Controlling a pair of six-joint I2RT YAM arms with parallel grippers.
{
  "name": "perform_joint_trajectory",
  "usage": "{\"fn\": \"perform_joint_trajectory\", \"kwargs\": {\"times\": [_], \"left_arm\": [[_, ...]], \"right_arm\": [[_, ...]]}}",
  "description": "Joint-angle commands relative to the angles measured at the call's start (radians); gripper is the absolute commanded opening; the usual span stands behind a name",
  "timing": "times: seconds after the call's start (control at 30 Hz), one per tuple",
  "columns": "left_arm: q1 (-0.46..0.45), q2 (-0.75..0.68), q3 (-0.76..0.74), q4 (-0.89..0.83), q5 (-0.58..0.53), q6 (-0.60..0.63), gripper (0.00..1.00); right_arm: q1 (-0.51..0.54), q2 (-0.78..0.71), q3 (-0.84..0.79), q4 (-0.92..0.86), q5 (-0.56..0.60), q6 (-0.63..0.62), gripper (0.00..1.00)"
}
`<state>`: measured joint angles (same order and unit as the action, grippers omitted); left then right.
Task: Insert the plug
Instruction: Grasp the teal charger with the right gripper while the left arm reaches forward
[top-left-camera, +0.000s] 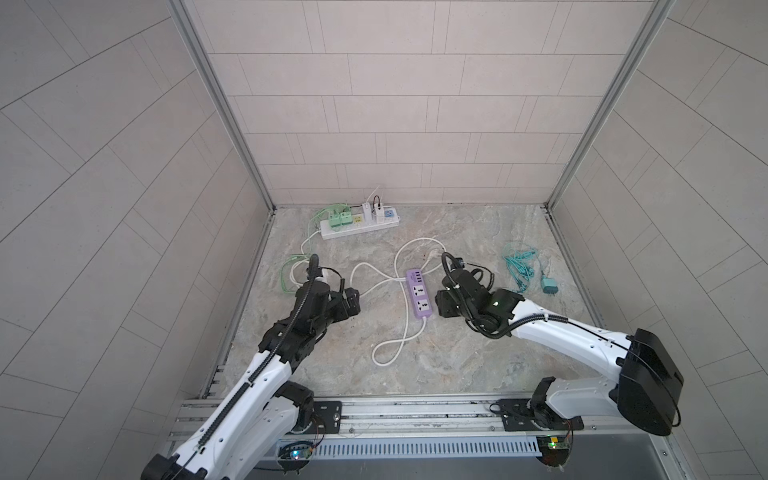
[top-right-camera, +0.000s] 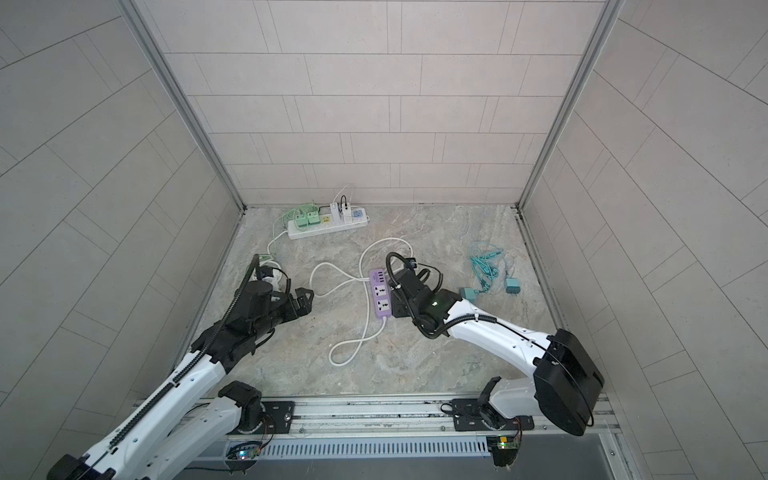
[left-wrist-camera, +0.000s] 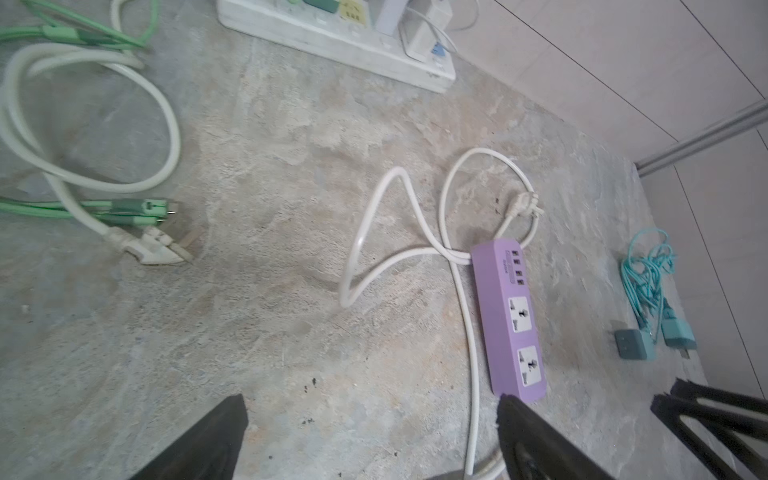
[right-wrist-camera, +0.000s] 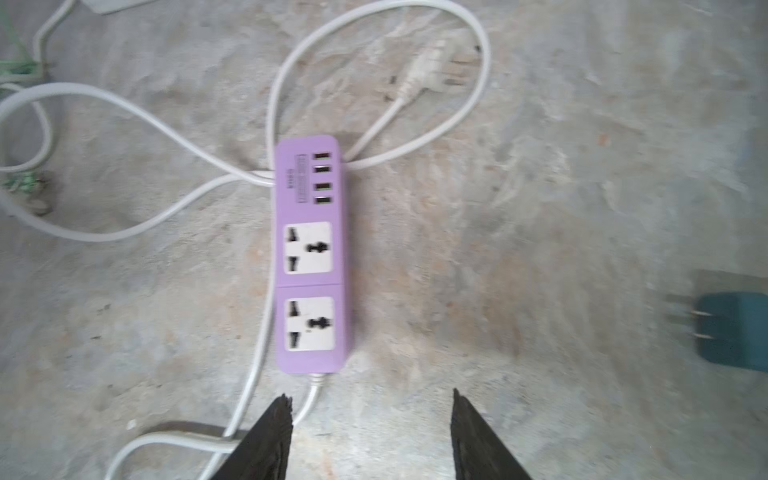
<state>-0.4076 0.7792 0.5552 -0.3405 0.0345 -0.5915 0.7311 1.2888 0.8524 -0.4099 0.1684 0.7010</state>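
Marbled table (top-left-camera: 478, 365), tiled walls on three sides. The purple power strip (top-left-camera: 419, 293) lies flat near the middle, long axis running near to far. Its two sockets sit toward the near end and its USB ports toward the far end, and both sockets are bare in the right wrist view (right-wrist-camera: 311, 253). Its white cord (top-left-camera: 388, 347) leaves the near end and loops over the table to the strip's left. A white plug (left-wrist-camera: 525, 205) lies loose just beyond the strip's far end. The teal plug (top-right-camera: 469, 294) lies on the table to the right of the strip, apart from it, with its two prongs pointing toward the strip (right-wrist-camera: 735, 336). A second teal plug (top-left-camera: 549, 285) lies farther right, at the near end of a tangled teal cable (top-left-camera: 519, 266). The right end effector (right-wrist-camera: 370, 397) sits low by the strip's near end, just right of it in both top views (top-left-camera: 440, 305). Its fingers stand apart and grip nothing; only table and a bit of cord show past them. The left end effector (left-wrist-camera: 372, 399) is well left of the strip (top-left-camera: 353, 299) and aimed toward it, fingers spread wide, holding nothing. A white power strip (top-left-camera: 359, 224) lies far left near the back wall, with green and white adapters plugged in. Green cables (left-wrist-camera: 62, 208) trail at the left edge.
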Motion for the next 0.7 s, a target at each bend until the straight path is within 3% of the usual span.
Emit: {"fn": "perform_joint_trajectory", "kwargs": {"times": [0.0, 0.3, 0.47, 0.67], "left_arm": [[-0.108, 0.038, 0.045, 0.055, -0.083, 0.068, 1.0], [-0.349, 0.243, 0.139, 0.19, -0.126, 0.301, 1.0], [-0.373, 0.34, 0.168, 0.273, -0.096, 0.359, 1.0], [-0.42, 0.442, 0.216, 0.323, -0.102, 0.528, 1.0]], "right_arm": [[-0.116, -0.074, -0.082, -0.078, 0.042, 0.011, 0.58], [-0.515, -0.251, -0.264, -0.069, -0.087, -0.019, 0.57], [-0.625, -0.22, -0.291, 0.014, -0.134, -0.039, 0.57], [-0.742, -0.081, -0.246, 0.077, -0.205, -0.043, 0.57]]}}
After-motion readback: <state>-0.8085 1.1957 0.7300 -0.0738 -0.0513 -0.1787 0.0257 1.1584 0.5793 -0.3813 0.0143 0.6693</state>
